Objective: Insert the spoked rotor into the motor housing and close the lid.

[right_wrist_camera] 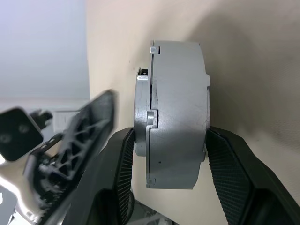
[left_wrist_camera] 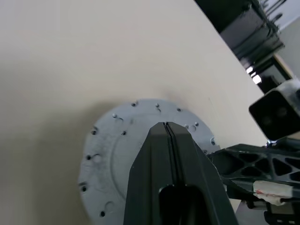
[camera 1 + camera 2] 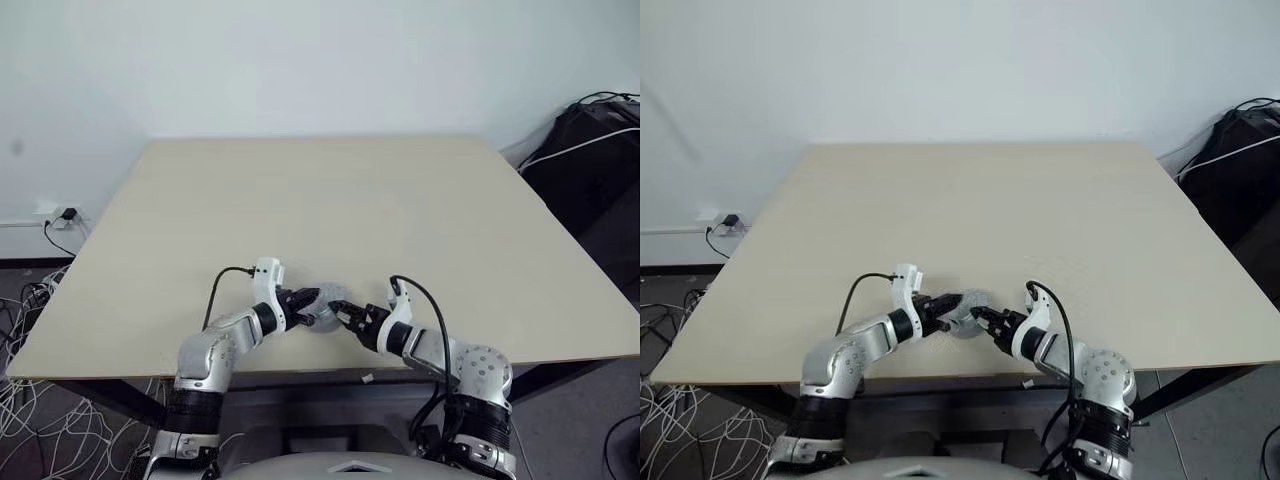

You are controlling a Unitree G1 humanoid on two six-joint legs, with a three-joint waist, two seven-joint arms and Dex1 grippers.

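A wide beige table [image 3: 330,210] fills most of the head views. Above its near edge, both arms meet at one grey metal part. This is the motor housing [image 1: 176,126], a thick round drum seen edge-on in the right wrist view, with a seam around its side and small notched tabs where the flat lid [image 1: 143,117] sits against one face. In the left wrist view its broad face [image 2: 117,154] is a pale silver disc dotted with small holes around the rim. The right gripper [image 1: 171,154] pinches the drum across its two flat faces, one ribbed black finger on each side. The left gripper [image 2: 167,129] has its fingers pressed together, their tips just short of the disc's face.
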